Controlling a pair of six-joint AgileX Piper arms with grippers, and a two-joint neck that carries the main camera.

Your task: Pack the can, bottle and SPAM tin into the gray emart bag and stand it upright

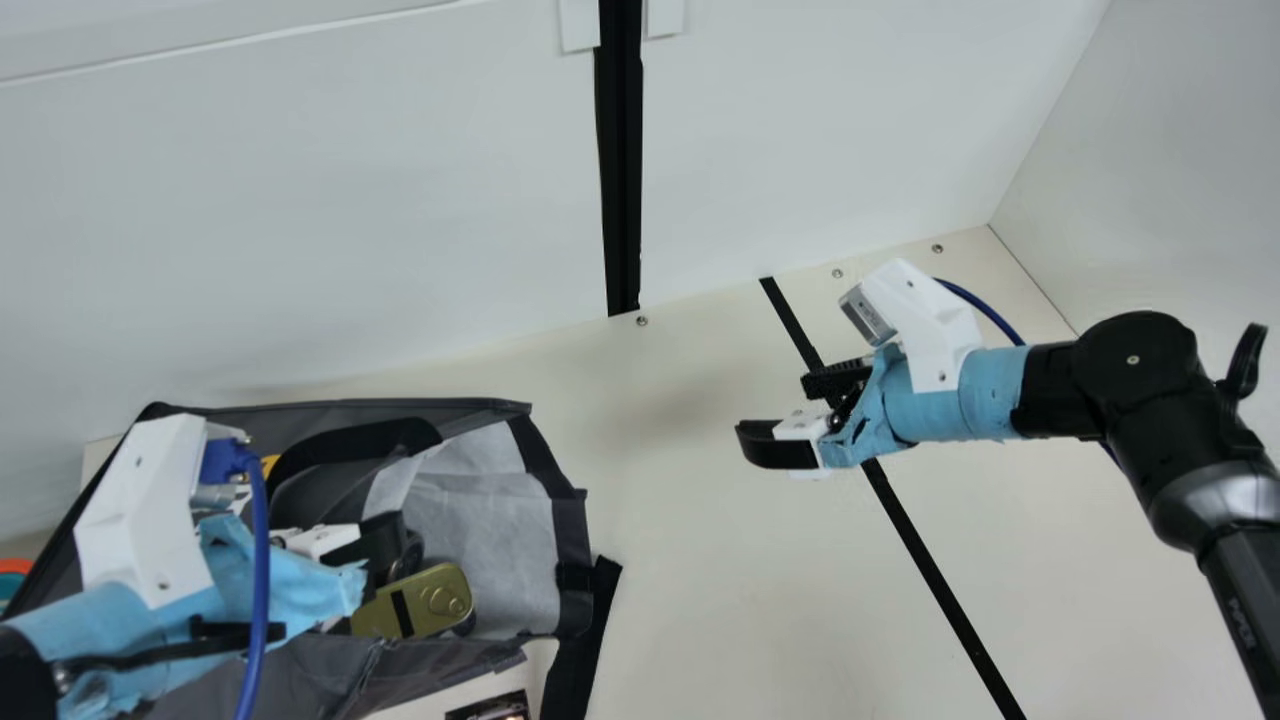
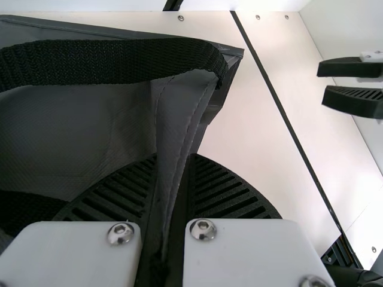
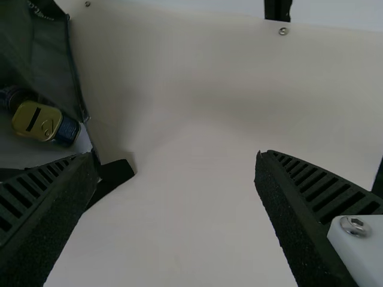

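Observation:
The gray emart bag (image 1: 330, 680) lies on its side at the left of the main view, its mouth facing right. Inside the mouth rests the SPAM tin (image 1: 447, 592), gold end outward; the right wrist view shows the tin (image 3: 37, 121) with a dark round-ended object (image 3: 13, 97) beside it. I cannot make out the bottle. My left gripper (image 1: 385, 545) is over the bag; in the left wrist view, the left gripper (image 2: 173, 162) is shut on a fold of bag fabric. My right gripper (image 1: 773, 408) is open above the table, right of the bag; in its wrist view the right gripper (image 3: 175, 157) holds nothing.
A black strap (image 1: 590, 635) trails from the bag mouth onto the table (image 1: 700, 560). A dark printed item (image 1: 490, 708) lies at the bottom edge, and an orange and teal object (image 1: 12, 575) at the far left. White walls stand behind and at the right.

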